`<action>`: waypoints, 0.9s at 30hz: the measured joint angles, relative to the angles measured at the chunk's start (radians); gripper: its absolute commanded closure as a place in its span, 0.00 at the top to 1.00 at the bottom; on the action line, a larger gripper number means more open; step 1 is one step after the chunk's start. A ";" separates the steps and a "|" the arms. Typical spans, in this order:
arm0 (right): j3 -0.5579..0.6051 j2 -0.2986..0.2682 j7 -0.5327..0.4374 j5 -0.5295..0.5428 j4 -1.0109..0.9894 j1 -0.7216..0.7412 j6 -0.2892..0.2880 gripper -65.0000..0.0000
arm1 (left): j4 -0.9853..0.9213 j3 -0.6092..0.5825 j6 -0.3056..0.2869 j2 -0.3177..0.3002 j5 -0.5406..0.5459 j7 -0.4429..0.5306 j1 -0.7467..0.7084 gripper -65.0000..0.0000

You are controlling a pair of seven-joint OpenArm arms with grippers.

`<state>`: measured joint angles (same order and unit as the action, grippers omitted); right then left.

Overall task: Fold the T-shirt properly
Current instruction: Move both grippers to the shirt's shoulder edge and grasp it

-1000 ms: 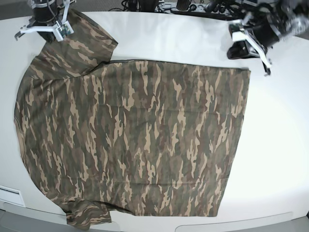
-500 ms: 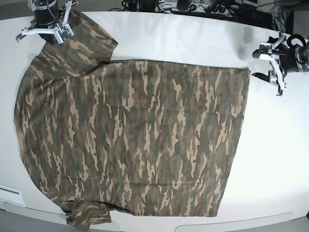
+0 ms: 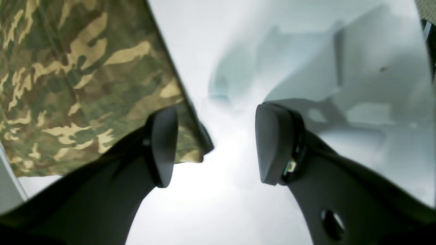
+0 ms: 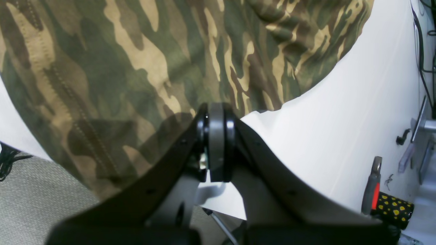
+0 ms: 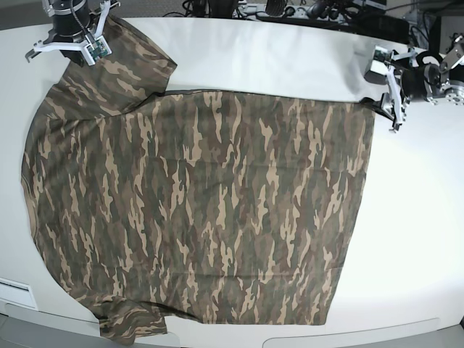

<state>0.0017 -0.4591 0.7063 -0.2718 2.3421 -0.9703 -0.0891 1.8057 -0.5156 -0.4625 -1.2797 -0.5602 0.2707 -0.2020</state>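
T-shirt [image 5: 196, 210] cloth lies spread flat over the white counter [image 5: 420, 239], filling most of its left and middle, with one sleeve reaching to the far left corner and the other at the near left edge.

At the far right, the left tool [image 3: 216, 144] hangs with its two dark fingers [image 3: 272, 146] well apart, nothing between them. One finger sits over the shirt's far right hem corner and the other over bare counter; whether either touches the cloth cannot be told. In the base view this tool [image 5: 388, 87] sits just beside that corner.

At the far left, the right tool [image 4: 216, 143] has its pads pressed together. It stands at the edge of the far sleeve, but whether cloth is pinched between the pads cannot be told. The base view shows it [image 5: 72, 36] over that sleeve.
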 measured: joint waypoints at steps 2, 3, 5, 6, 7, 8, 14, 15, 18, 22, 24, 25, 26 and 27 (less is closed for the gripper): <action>0.000 0.000 0.000 0.000 0.000 0.000 0.000 0.00 | -0.025 -0.052 0.000 0.000 0.004 0.022 0.057 0.57; 0.000 0.000 0.000 0.000 0.000 0.000 0.000 0.00 | -0.039 -0.079 0.003 0.000 0.016 0.024 0.085 0.57; 0.000 0.000 0.000 0.000 0.000 0.000 0.000 0.00 | -0.062 -0.127 0.007 0.003 0.019 0.027 0.139 0.57; 0.000 0.000 0.000 0.000 0.000 0.000 0.000 0.00 | -0.072 -0.148 0.010 0.005 0.019 0.027 0.163 0.57; 0.000 0.000 0.000 0.000 0.000 0.000 0.000 0.00 | -0.082 -0.168 0.010 0.012 0.018 0.026 0.187 0.57; 0.000 0.000 0.000 0.000 0.000 0.000 0.000 0.00 | -0.093 -0.187 0.013 0.020 0.018 0.025 0.210 0.57; 0.000 0.000 0.000 0.000 0.000 -0.004 0.003 0.00 | -0.144 -0.287 0.037 0.082 0.010 0.016 0.329 0.57; 0.000 0.000 0.000 0.000 0.000 -0.006 0.004 0.00 | -0.145 -0.296 0.037 0.087 0.010 0.010 0.340 0.56; 0.000 0.000 0.000 0.000 0.000 -0.010 0.006 0.00 | -0.145 -0.304 0.007 0.098 0.006 -0.001 0.349 0.27; 0.000 0.000 -0.008 0.000 0.000 -0.010 0.007 0.00 | -0.146 -0.310 0.008 0.103 -0.005 -0.017 0.344 0.00; 0.000 0.000 -0.018 0.000 0.000 -0.010 0.006 0.00 | -0.144 -0.310 0.008 0.105 0.021 -0.041 0.344 0.00; 0.000 0.000 -0.019 0.000 0.000 -0.007 0.007 0.00 | -0.140 -0.310 0.008 0.106 0.038 -0.063 0.344 0.00; 0.000 0.000 -0.019 0.000 0.000 -0.005 0.010 0.00 | -0.131 -0.311 0.008 0.106 0.040 -0.087 0.344 0.00; 0.000 0.000 -0.019 0.000 0.000 -0.004 0.009 0.00 | -0.121 -0.314 0.008 0.106 0.048 -0.112 0.344 0.00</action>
<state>0.0017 -0.4591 0.6872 -0.2718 2.3421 -0.9741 -0.0799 1.6844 -0.8295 -0.4545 -1.1732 -0.5121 0.1589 0.1417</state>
